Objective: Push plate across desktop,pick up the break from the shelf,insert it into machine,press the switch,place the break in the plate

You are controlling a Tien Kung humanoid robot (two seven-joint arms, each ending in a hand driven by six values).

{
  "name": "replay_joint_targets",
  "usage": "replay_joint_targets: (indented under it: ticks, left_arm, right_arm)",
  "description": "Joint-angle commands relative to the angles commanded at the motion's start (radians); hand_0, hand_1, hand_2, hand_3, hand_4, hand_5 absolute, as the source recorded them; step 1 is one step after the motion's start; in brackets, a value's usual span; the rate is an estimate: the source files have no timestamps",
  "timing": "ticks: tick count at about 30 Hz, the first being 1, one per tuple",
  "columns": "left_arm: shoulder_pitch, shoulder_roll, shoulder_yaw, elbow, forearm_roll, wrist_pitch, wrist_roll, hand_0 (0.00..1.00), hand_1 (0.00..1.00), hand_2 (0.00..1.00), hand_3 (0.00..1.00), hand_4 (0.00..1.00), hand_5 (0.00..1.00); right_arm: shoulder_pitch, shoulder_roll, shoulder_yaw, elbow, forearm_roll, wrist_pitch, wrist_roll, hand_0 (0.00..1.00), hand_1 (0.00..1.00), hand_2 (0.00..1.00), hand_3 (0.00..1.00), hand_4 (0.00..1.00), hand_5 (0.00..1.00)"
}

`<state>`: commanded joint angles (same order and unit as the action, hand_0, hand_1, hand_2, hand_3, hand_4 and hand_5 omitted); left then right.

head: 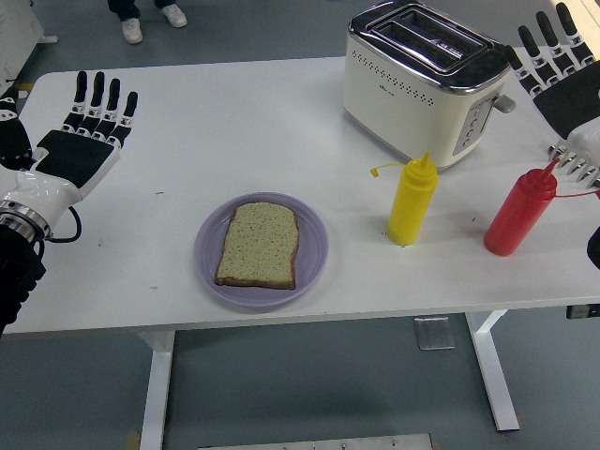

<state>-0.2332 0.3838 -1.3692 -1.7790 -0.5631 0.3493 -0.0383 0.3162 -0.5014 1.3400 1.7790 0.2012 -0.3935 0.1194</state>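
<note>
A single slice of brown, grainy bread lies flat in a shallow, round, pale lilac plate near the front edge of the white table, a little left of the middle. The cream and chrome two-slot toaster stands toward the far right corner, both slots empty as far as can be seen. A yellow squeeze bottle and a red squeeze bottle stand upright in front of it toward the right edge, with a white wire rack showing partly at that edge. The left hand hovers over the left edge, palm showing, fingers straight and spread, holding nothing; the right hand is raised near the far right corner, likewise spread wide and empty. The slice looks light, soft and easily crushed or torn, so it probably wants a gentle pinch across the crust edges, not the middle. The plate appears light and smooth, likely to slide readily under a push at its rim.
</note>
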Motion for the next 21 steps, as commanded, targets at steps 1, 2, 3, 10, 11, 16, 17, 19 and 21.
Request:
replay_joint_targets:
  ticks: [1, 2, 3, 10, 11, 16, 17, 19, 21]
  left_arm:
    - [0.000, 0.000, 0.000, 0.000, 0.000, 0.000, 0.000, 0.830, 0.799, 0.810, 0.804, 0.763, 0.998]
    - [-0.001, 0.000, 0.000, 0.000, 0.001, 0.000, 0.000, 0.830, 0.799, 0.810, 0.804, 0.763, 0.998]
    - [-0.001, 0.001, 0.000, 0.000, 0.001, 0.000, 0.000, 0.830, 0.799, 0.810, 0.804, 0.763, 0.998]
    - [-0.003, 0.002, -0.002, 0.000, 0.006, -0.001, -0.001, 0.830, 0.799, 0.810, 0.805, 0.762, 0.998]
    - [-0.004, 0.002, -0.002, 0.000, 0.007, -0.001, -0.001, 0.830, 0.799, 0.810, 0.805, 0.762, 0.998]
    - [-0.011, 0.004, 0.001, 0.001, 0.011, -0.001, -0.002, 0.830, 0.800, 0.810, 0.805, 0.761, 0.998]
    - [-0.013, 0.005, 0.002, 0.002, 0.013, -0.002, -0.002, 0.830, 0.800, 0.810, 0.805, 0.761, 0.998]
    - [-0.017, 0.006, 0.004, 0.004, 0.013, -0.001, -0.002, 0.830, 0.800, 0.810, 0.806, 0.760, 0.998]
    - [-0.020, 0.007, 0.007, 0.005, 0.014, -0.002, -0.002, 0.830, 0.800, 0.810, 0.806, 0.760, 0.998]
  right_arm:
    - [0.000, 0.000, 0.001, 0.000, 0.000, 0.000, 0.000, 0.815, 0.758, 0.743, 0.737, 0.801, 0.554]
    - [-0.001, 0.001, 0.001, 0.000, 0.000, -0.001, 0.000, 0.815, 0.758, 0.743, 0.737, 0.801, 0.554]
    - [-0.001, 0.001, 0.001, 0.000, -0.001, -0.002, 0.001, 0.815, 0.758, 0.743, 0.737, 0.801, 0.554]
    - [-0.001, 0.002, -0.005, 0.000, -0.003, -0.004, 0.003, 0.814, 0.757, 0.742, 0.736, 0.801, 0.555]
    - [0.000, 0.002, -0.006, 0.000, -0.005, -0.005, 0.003, 0.814, 0.757, 0.742, 0.736, 0.801, 0.555]
    - [-0.001, 0.001, -0.005, 0.000, -0.014, -0.006, 0.003, 0.815, 0.757, 0.742, 0.736, 0.802, 0.553]
    - [-0.002, 0.001, -0.004, 0.000, -0.015, -0.006, 0.003, 0.815, 0.757, 0.742, 0.736, 0.802, 0.553]
    - [-0.003, 0.001, -0.003, 0.000, -0.016, -0.007, 0.003, 0.816, 0.758, 0.743, 0.736, 0.794, 0.545]
    - [-0.004, 0.001, -0.002, 0.000, -0.018, -0.009, 0.004, 0.816, 0.758, 0.743, 0.736, 0.794, 0.545]
